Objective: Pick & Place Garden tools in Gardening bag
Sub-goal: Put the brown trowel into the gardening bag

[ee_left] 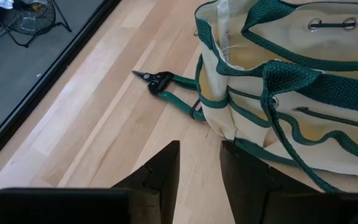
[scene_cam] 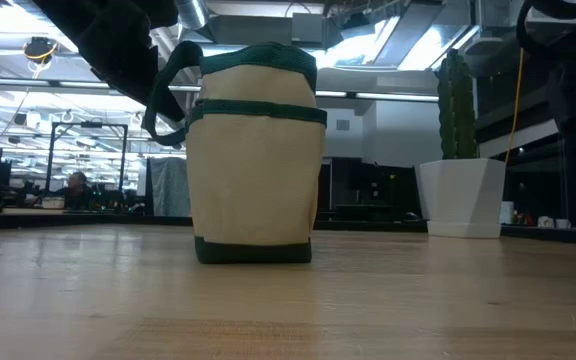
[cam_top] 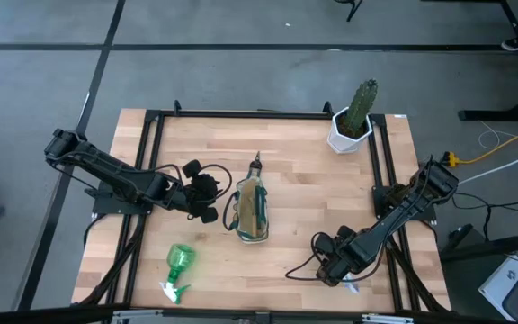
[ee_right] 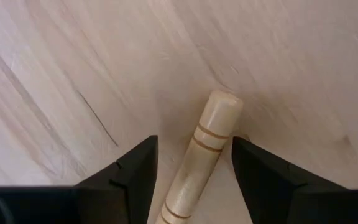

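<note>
The cream gardening bag (cam_top: 251, 211) with green trim stands upright on its base (scene_cam: 254, 250) at the table's middle. Dark pruning shears (ee_left: 166, 84) lie flat on the table at the bag's far side, their green handles reaching the bag's base. A green spray bottle (cam_top: 178, 263) lies on its side near the front left. My left gripper (ee_left: 199, 146) is only slightly open just left of the bag, with bare wood between its fingers. My right gripper (ee_right: 194, 142) points down, open, a finger on either side of a wooden tool handle (ee_right: 211, 134) lying on the table; the tool's head is hidden.
A cactus in a white faceted pot (cam_top: 353, 121) stands at the far right corner. Black frame rails (cam_top: 151, 162) run along the table's left, right and far sides. Bare wood lies between the bag and my right gripper (cam_top: 331, 267).
</note>
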Controlling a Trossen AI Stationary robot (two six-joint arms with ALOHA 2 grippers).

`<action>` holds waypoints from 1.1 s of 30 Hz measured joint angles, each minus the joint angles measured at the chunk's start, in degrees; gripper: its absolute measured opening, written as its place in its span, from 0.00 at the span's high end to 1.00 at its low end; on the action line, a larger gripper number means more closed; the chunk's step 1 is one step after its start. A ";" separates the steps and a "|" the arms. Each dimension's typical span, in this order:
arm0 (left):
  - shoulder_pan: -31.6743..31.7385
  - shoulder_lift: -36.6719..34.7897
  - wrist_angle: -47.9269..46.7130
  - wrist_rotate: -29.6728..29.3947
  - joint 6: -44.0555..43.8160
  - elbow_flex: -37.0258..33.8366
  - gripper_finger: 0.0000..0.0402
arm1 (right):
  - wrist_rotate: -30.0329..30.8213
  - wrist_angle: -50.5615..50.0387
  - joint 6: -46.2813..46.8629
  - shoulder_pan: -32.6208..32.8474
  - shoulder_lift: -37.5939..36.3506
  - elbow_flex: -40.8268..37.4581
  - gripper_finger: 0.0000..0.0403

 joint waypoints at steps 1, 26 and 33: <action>0.00 0.00 0.07 0.02 0.00 0.00 0.72 | 0.00 0.00 0.00 0.00 0.00 0.00 0.49; -0.17 0.00 3.10 0.24 0.20 0.00 0.72 | 0.13 -3.09 0.61 0.00 0.00 0.00 0.49; -0.17 0.00 3.08 0.26 0.20 0.00 0.72 | 0.11 -3.06 0.66 0.00 0.00 0.00 0.61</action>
